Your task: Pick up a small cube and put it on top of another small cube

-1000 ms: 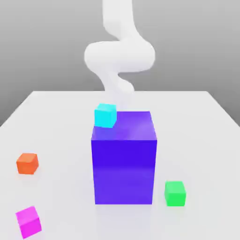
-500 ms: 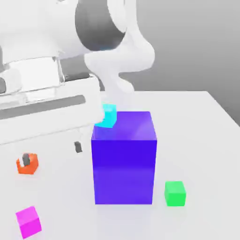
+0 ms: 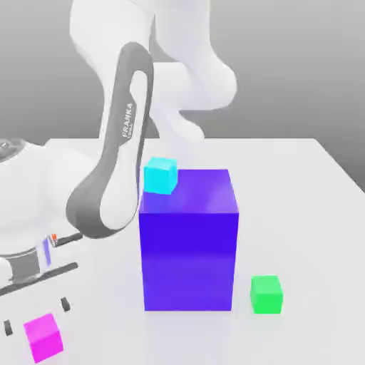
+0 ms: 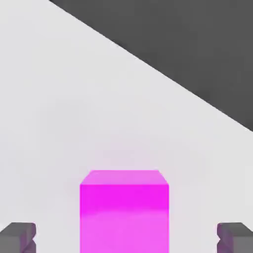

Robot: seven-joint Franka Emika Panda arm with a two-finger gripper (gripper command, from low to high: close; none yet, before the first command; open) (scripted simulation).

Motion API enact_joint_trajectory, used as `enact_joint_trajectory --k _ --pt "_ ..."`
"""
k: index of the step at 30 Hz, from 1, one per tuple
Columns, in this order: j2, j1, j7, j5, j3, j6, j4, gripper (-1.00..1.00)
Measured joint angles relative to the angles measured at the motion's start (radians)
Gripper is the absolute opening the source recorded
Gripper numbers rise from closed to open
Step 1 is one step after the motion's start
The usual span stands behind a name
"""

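Observation:
The small magenta-pink cube [image 3: 43, 336] lies on the white table [image 3: 299, 214] at the exterior view's lower left. My gripper [image 3: 37, 317] hangs just above it, open, with one dark finger [image 3: 65, 304] on each side. In the hand view the cube [image 4: 123, 210] sits centred between the two fingertips [image 4: 17, 237], with wide gaps on both sides and no contact. A small cyan cube [image 3: 160, 175] shows at the back-left top corner of the big blue-violet block [image 3: 188, 242]; I cannot tell whether it rests on the block or stands behind it.
A small green cube [image 3: 266, 294] lies to the right of the big block's base. My white and grey arm [image 3: 117, 164] sweeps down across the exterior view's left side, covering the table there. The table's far edge meets a dark background [image 4: 197, 44].
The arm swung in from the back and the hand dropped to the exterior view's lower left, over the magenta cube. It now hides the orange cube. No cube moved.

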Motion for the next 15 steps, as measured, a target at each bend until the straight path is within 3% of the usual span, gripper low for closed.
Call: enact_joint_trajectory --k 7,11,15 --pt "0.005 -0.004 -0.003 0.003 0.004 0.002 0.001 -1.00" --pt "-0.116 0.060 0.067 -0.093 -0.079 -0.083 -0.032 -1.00" --pt "-0.225 0.135 0.082 -0.071 -0.006 -0.116 -0.052 -1.00"
